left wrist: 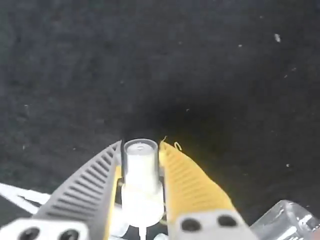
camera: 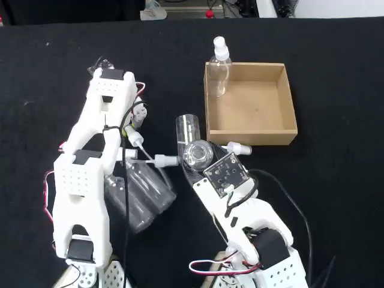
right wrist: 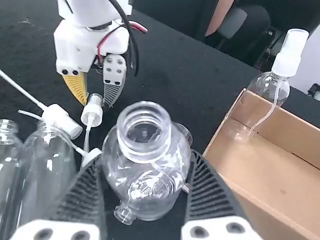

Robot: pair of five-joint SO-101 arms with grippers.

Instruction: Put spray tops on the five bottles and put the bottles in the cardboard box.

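My left gripper (left wrist: 141,147) is shut on a white spray top (left wrist: 141,175), held just above the black table; from overhead it is left of centre (camera: 131,129). My right gripper (right wrist: 146,165) is shut on a clear, uncapped bottle (right wrist: 144,155) with its open neck facing up, near the front left corner of the cardboard box (camera: 249,105). One bottle with a spray top (camera: 219,65) stands in the box's back left corner. The left gripper (right wrist: 96,97) with its spray top (right wrist: 92,112) hangs to the left of the held bottle.
Uncapped bottles (camera: 141,191) lie by the left arm. Loose spray tops lie at the table's middle (camera: 162,159) and before the box (camera: 239,147). Another clear bottle (camera: 188,127) is just left of the box.
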